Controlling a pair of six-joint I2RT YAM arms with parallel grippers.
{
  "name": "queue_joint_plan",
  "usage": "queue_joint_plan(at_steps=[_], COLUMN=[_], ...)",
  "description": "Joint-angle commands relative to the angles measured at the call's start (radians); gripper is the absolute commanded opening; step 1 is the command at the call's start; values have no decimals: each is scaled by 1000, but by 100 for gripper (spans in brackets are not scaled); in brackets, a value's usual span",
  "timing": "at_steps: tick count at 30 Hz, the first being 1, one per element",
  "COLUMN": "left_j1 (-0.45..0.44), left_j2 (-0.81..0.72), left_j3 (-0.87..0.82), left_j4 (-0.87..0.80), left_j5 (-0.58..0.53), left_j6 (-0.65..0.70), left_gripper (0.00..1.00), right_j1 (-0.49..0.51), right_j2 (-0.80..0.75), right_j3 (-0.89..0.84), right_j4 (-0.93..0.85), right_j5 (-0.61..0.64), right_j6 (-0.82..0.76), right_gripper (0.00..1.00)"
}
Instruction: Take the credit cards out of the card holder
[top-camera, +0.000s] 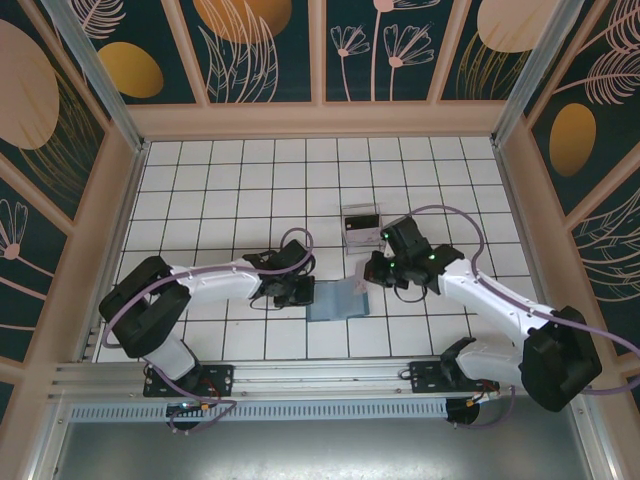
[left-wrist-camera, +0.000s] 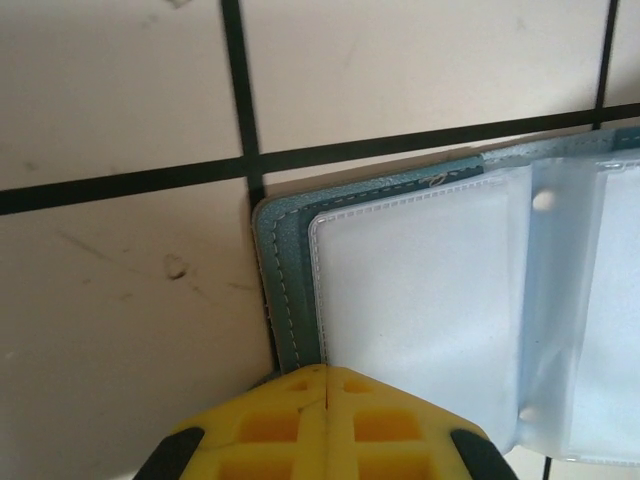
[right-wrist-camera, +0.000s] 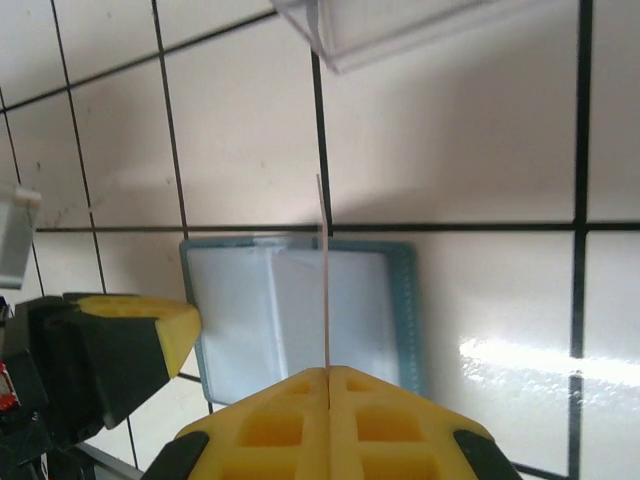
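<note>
Closest to the lens, the right end effector (right-wrist-camera: 328, 378) is clenching its yellow tips on a thin, pale credit card (right-wrist-camera: 326, 270), which is showing edge-on as a fine line running straight out ahead of them. Beneath and just beyond those tips, the card holder (right-wrist-camera: 405, 300) is lying open and flat on the tiled tabletop (right-wrist-camera: 480, 130), with its clear plastic sleeves (left-wrist-camera: 420, 290) facing up. A clear tray (right-wrist-camera: 400, 30) is sitting farther ahead of this end effector, apart from the holder.

The left end effector (left-wrist-camera: 325, 372) is also clamped shut, probably with the holder's thin cover between its tips. It is sitting over the near edge of the holder's teal outer panel, apparently pinching it, though the actual grip is hard to confirm.

Judging from this, one card is being drawn out and looks free of its sleeve. The next move is calling for the right end effector to be carrying the card to the clear tray and releasing it there, while the left is bracing the holder. Whether the sleeves are hiding more cards cannot be told.
</note>
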Motion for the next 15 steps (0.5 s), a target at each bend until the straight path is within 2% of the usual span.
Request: queue_joint_plan(at_steps=[1,5,10,15], left_j1=[18,42,78,97], left_j2=[-28,-61,-97,-119], left_j3=[-38,-60,-80,-72], left_j4=[-106,-115,-121,-136], left_j5=[-58,-71,-77,-87], left_j6=[27,39,62,91], left_gripper=[0,1,1,6], right_j1=[-35,-48,-108,-137], right_j2=[-18,16,99,211], right_j3=[61,130,235,379], right_j4=[-60,-98,-165,-249], right_j5=[24,29,12,94], right_j6=[-97,-249,-529,-772], right_gripper=[0,0,0,0])
